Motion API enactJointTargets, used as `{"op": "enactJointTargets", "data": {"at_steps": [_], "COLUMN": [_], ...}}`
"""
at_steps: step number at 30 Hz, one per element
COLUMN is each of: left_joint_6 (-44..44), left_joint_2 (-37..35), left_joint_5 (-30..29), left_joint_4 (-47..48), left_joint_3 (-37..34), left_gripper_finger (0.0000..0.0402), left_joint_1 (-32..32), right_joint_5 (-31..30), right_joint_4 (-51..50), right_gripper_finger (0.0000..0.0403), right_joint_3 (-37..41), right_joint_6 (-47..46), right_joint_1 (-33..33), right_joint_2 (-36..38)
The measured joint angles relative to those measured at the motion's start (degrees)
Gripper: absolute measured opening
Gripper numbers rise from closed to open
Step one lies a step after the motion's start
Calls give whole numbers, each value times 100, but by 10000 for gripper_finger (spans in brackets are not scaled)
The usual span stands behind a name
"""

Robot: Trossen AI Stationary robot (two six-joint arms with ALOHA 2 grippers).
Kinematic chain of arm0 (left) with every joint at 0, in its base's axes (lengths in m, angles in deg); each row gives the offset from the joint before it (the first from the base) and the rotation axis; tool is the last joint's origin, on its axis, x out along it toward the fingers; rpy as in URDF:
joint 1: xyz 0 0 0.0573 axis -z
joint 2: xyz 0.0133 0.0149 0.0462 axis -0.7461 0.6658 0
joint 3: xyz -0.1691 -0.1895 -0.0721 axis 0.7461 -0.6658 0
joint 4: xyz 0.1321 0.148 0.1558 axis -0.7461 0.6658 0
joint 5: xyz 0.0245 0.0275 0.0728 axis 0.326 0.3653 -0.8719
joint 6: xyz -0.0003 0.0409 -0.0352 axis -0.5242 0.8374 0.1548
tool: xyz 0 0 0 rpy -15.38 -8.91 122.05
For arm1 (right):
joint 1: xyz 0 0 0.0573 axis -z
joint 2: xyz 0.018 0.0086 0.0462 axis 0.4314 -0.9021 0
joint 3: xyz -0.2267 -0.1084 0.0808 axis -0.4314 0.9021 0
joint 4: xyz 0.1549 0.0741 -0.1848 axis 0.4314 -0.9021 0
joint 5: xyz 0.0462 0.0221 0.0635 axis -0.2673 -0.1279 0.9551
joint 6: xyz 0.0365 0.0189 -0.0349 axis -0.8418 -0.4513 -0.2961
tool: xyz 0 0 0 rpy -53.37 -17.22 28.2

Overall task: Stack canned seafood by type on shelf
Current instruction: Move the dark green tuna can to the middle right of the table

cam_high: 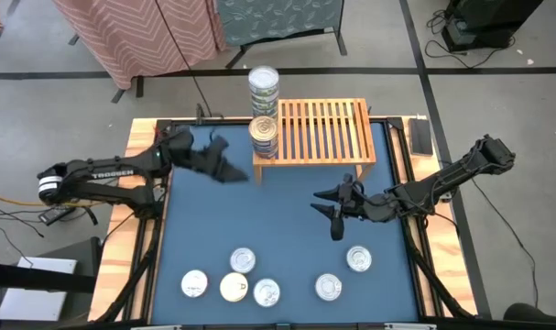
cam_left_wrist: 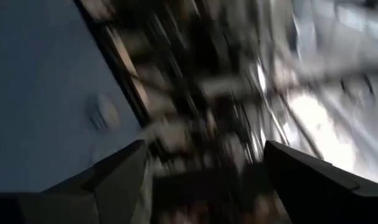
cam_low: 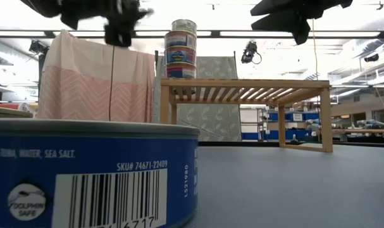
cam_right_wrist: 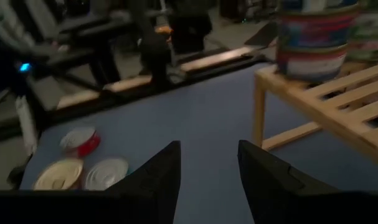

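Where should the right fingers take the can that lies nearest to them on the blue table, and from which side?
Take the nearest can across its round side wall, coming straight down from above. It lies flat with the silver lid up and stands apart from the other can, so open fingers can pass on both sides. The right gripper is empty and still well above the can.

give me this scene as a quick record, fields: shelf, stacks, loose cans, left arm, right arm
shelf: far middle of the table
stacks: two can stacks on its left end
loose cans: six flat on the near mat
left end effector: open, empty, raised left of the shelf
right end effector: open, empty, above the mat between shelf and loose cans
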Motion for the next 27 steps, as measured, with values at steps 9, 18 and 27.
{"op": "enactJointTargets", "data": {"at_steps": [9,18,27], "left_joint_6": [-168,-1099,-1542], "left_joint_2": [-65,69,582], "left_joint_5": [-517,-1972,-1546], "left_joint_4": [136,2141,3331], "left_joint_3": [0,0,-155], "left_gripper_finger": [316,312,312], "left_joint_1": [2075,3364,4108], "right_joint_5": [797,1068,2193], "right_joint_4": [308,2192,1325], "right_gripper_finger": [162,162,162], "right_joint_3": [0,-112,-2078], "right_joint_6": [69,-221,510], "right_joint_1": [133,295,328], "right_joint_2": [-621,-1917,-3533]}}
